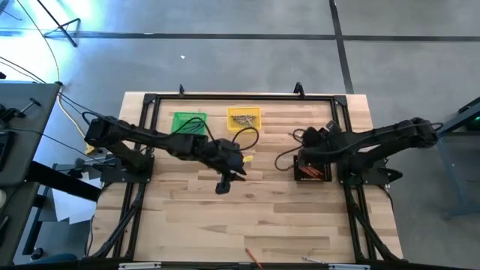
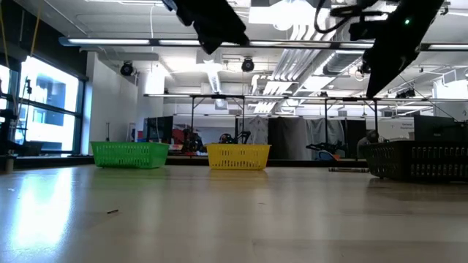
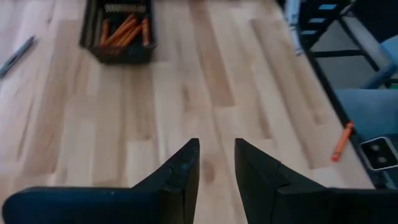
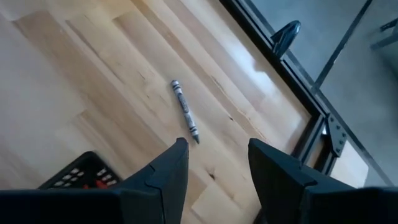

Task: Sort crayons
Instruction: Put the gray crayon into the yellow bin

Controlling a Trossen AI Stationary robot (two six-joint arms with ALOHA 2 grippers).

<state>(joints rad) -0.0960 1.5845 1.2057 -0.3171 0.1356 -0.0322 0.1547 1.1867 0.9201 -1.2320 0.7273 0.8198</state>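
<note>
Three bins on my table, pale wood planks inside a black tube frame: one green bin, one yellow bin, one black bin, all lattice-walled baskets. Left gripper hangs over bare planks near mid-table, its two dark wedge fingers parted by a narrow gap, nothing between them. Right gripper sits by the black bin, fingers partly open, also empty. Crayons: a cluster of orange ones lies inside the black bin, too bunched to count; pale sticks fill the yellow bin; the overhead shows nothing I can make out in the green. Loose: one grey paper-wrapped crayon flat on the wood ahead of my right fingers, seen from both wrists; one orange crayon at the table's edge, which the overhead also picks up. The table-level camera gives the baskets' ribbed walls, not their contents.
</note>
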